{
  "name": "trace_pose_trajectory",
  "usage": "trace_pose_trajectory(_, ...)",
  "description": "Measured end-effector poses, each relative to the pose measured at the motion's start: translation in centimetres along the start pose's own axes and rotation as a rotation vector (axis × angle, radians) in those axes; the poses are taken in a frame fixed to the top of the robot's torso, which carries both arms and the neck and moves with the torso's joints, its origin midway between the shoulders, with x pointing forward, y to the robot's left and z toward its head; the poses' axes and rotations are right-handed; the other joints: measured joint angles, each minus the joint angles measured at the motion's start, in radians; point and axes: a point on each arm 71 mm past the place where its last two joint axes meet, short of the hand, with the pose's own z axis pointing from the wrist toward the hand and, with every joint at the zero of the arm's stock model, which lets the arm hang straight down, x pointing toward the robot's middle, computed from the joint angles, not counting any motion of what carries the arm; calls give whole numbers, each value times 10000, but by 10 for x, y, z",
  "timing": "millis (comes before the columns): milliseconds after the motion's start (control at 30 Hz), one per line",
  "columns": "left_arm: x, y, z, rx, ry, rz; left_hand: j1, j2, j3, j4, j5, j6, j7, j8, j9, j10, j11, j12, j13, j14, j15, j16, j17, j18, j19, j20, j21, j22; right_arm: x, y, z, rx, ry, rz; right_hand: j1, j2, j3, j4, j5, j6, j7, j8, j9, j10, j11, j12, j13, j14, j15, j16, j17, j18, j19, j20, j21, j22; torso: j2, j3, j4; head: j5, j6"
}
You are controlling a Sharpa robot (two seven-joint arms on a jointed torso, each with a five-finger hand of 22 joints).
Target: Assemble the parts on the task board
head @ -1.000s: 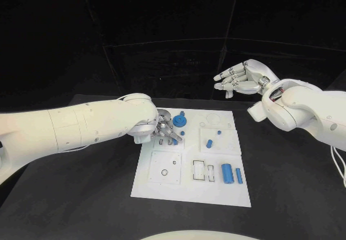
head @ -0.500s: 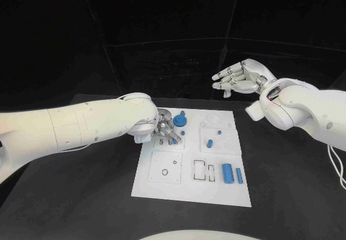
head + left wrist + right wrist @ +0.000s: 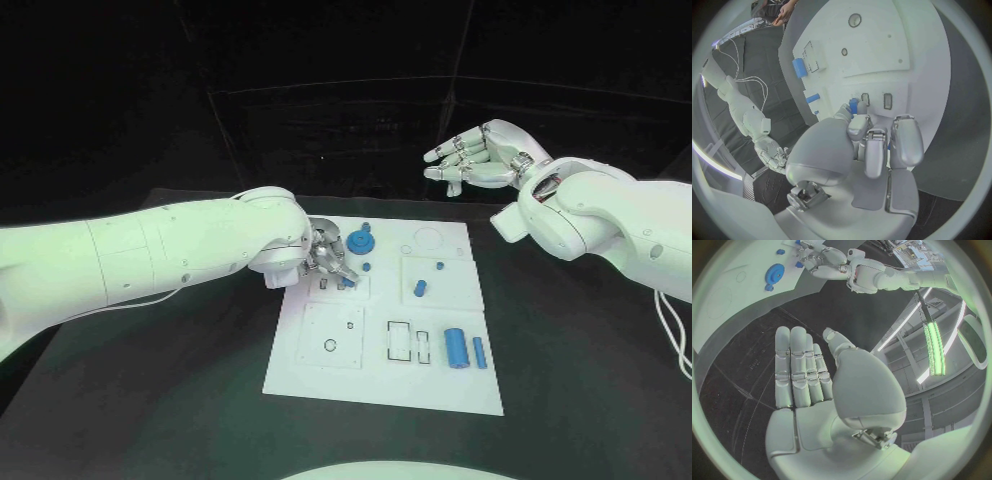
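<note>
Head view: left hand is low over the far left corner of the board, fingers bunched on a small blue part at their tips. A blue gear sits just beyond the hand; a short peg lies off to its inner side. A big cylinder and a thin pin lie well apart from it, near the board's close right corner. Right hand hangs raised beyond the board, released, holding nothing.

Left wrist view: the fingers curl down onto the part, which peeks out at their tips, just beside two small slots in the board (whether it is pinched or only touched, I cannot tell).

Right wrist view: the palm is open, fingers straight and together.

Judgement: the step is seating that part. Keep it upright, line it over its slot, press straight down, then let go without dragging.
</note>
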Motion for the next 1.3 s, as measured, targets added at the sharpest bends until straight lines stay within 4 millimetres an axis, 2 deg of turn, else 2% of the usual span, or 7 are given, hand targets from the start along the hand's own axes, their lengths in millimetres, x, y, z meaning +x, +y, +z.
trace_pose_trajectory(33, 0, 1, 0, -8, 8, -64, -267, -264, 568, -41, 1, 13, 13, 28, 77, 4, 4, 0, 3, 0, 0, 0, 0, 0, 0, 0, 0, 8, 0, 0, 0, 5, 5, -1, -2, 2, -16, 16, 0, 0, 0, 0, 0, 0, 0, 0, 0, 0, 0, 0, -7, 0, 0, 0, 0, 0, 0, -1, 0, 4, -1)
trace_pose_trajectory(67, 0, 3, -1, -12, 11, -119, -772, -693, 1690, -288, 33, 39, 40, 111, 173, 54, 53, 0, -3, 0, 0, 0, 0, 0, 0, 0, 0, 26, 0, 0, 0, 9, 7, -2, -2, 2, -26, 26, 0, 0, 0, 0, 0, 0, 0, 0, 0, 0, 0, 0, -14, 0, 0, 0, 0, 0, 1, -1, 4, 14, -4)
trace_pose_trajectory(100, 0, 4, -1, -14, 9, -178, -1050, -906, 2294, -436, 42, 50, 50, 165, 231, 73, 73, 0, -6, 0, 0, 0, 0, 0, 0, 0, 0, 43, 0, 0, 0, 14, 8, -3, -29, 28, -26, 26, 0, 0, 0, 0, 0, 0, 0, 0, -6, 0, 0, -19, -22, 0, 0, 0, 0, 0, 1, -1, 6, 23, -5)
trace_pose_trajectory(233, -1, 8, -3, -1, -15, -454, -1855, -1467, 3700, -575, 315, 52, 53, 388, 557, 135, 88, 115, 9, 0, 0, 0, 0, 0, 1, 0, 0, 137, 1, 0, 1, 13, 42, 5, -123, -12, -79, 79, 66, 0, 0, 0, 0, 0, 0, 0, -25, 0, 0, -51, -76, -1, 0, 0, 0, -1, 5, -1, 11, 50, -5)
trace_pose_trajectory(333, -1, 11, -5, 46, -60, -666, -2091, -1639, 4090, -673, 431, 66, 66, 459, 667, 184, 67, 160, 44, 0, 0, 0, 0, 0, 21, 21, 0, 185, 1, 0, 1, 12, 74, 20, -123, -12, -79, 78, 66, 0, 0, 0, 0, 0, 0, 0, -24, 0, 0, -51, -87, -1, 0, 0, 0, 8, 7, 2, 10, 74, -6)
trace_pose_trajectory(667, 4, 19, -13, 223, -339, -1148, -2241, -1694, 4332, -807, 462, 112, 30, 504, 772, 252, 65, 198, 72, 0, -1, 0, 0, 0, 38, 37, 0, 212, 0, -2, 1, 59, 89, 29, -122, -12, -76, 132, 116, 0, 0, 0, 0, 0, 0, 0, -32, 0, 0, -51, -100, -1, 0, 0, 0, 7, 7, -15, 7, 108, -70)
trace_pose_trajectory(1300, 8, 29, -10, 34, -1560, -665, -2398, -1823, 4541, -1016, 457, 128, 47, 545, 818, 290, 33, 264, 127, -1, -1, 0, -1, 1, 37, 37, 40, 288, -2, -4, 0, 96, 162, 69, -213, 0, -124, 179, 164, -28, -28, 0, 0, 1, 0, 38, -53, -1, 0, -50, -145, -1, 0, 0, -39, 5, 3, -5, -17, 187, -125)
